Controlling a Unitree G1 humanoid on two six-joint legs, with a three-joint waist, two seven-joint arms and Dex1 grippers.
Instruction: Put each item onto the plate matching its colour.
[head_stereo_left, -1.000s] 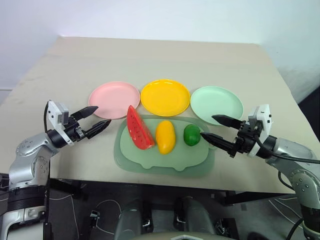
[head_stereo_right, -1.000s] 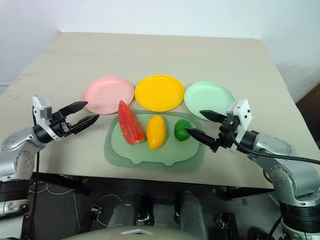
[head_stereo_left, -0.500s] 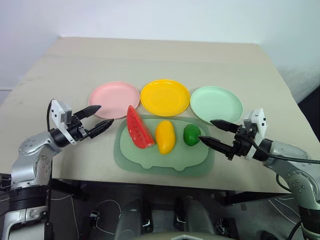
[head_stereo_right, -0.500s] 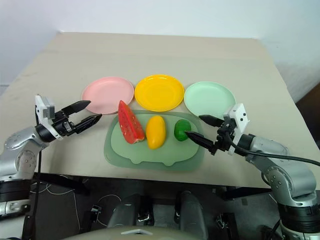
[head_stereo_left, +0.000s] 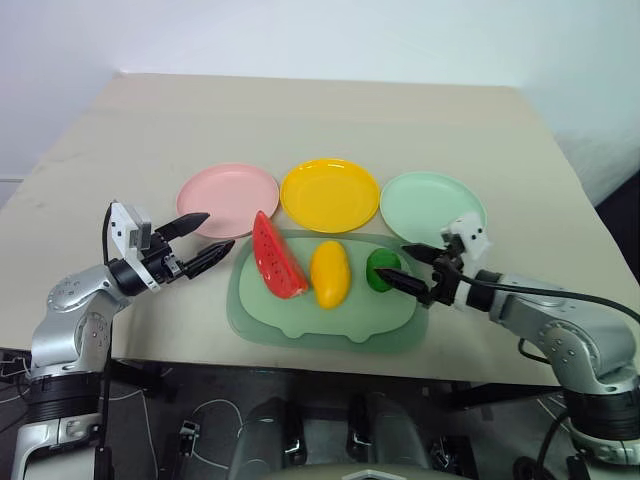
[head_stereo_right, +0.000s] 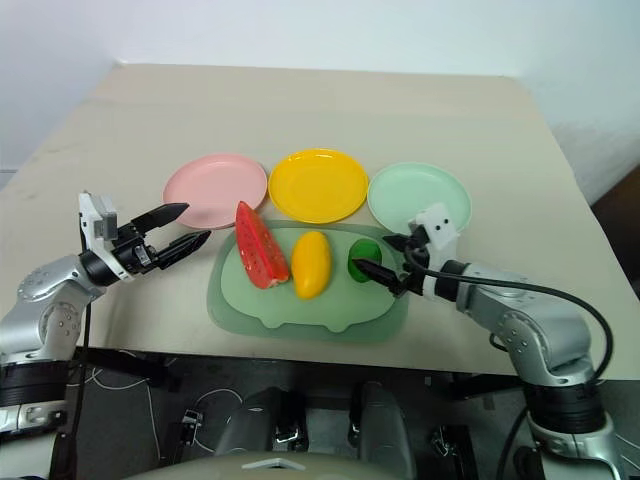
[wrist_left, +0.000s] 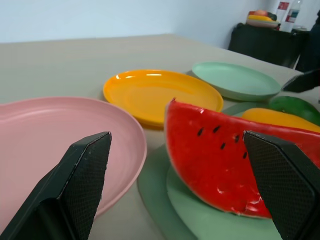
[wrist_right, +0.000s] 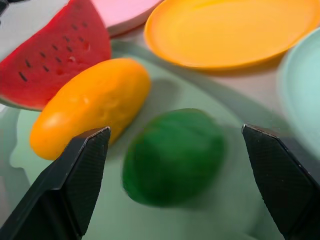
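- A beige table (head_stereo_left: 330, 120) fills the centre of the head view, its far edge near the top of the frame.
- A pale-green mat (head_stereo_left: 330, 310) lies at lower centre, carrying all three toy foods.
- Three plates line up just above the mat: pink plate (head_stereo_left: 228, 198) at left, yellow plate (head_stereo_left: 330, 194) in the middle, mint-green plate (head_stereo_left: 434, 207) at right, all bare.
- The watermelon wedge (head_stereo_left: 275, 258), red face up, lies on the mat's left part, its upper tip close to the pink plate's rim.
- The yellow mango (head_stereo_left: 330, 273) lies at mat centre, just right of the wedge.
- The dark-green lime (head_stereo_left: 382, 270) sits on the mat's right part, below the mint-green plate.
- The right gripper (head_stereo_left: 408, 268), lower right of centre, has its fingers spread wide on either side of the lime, gripping nothing.
- The left gripper (head_stereo_left: 202, 240), at middle left, is spread wide and empty, pointing at the wedge from just off the mat's left edge.
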